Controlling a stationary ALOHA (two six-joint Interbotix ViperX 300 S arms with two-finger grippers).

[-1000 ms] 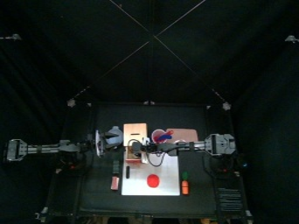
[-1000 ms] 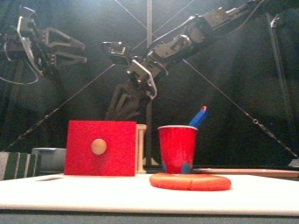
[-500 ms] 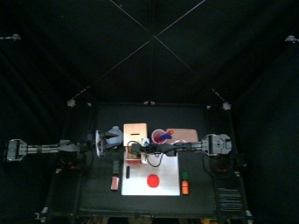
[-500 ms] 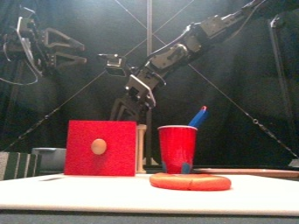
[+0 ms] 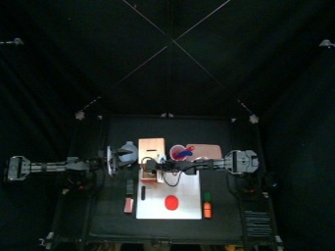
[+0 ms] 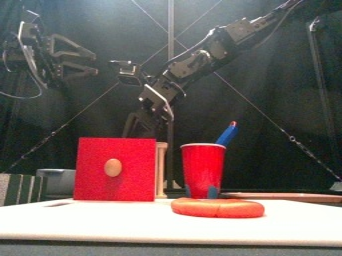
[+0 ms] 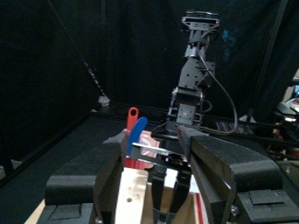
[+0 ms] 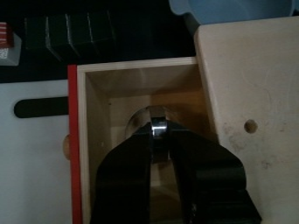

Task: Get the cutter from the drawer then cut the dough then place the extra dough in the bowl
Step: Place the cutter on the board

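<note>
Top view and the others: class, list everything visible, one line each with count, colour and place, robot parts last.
cutting board: one, white, centre of the scene.
wooden box: one, pale, back left of the board; its red drawer stands open.
cutter: one, metal, inside the open drawer.
dough: one, red, flat on the board's front.
cup: one, red, right of the box, holding a blue knife.
bowl: one, blue-grey, left of the box.
dark blocks: count unclear, off the board's left edge.
small reddish thing: one, board's front right, too small to name.
left pincer: one, open, raised at the left.
right pincer: one, closed on the cutter in the open drawer.
</note>
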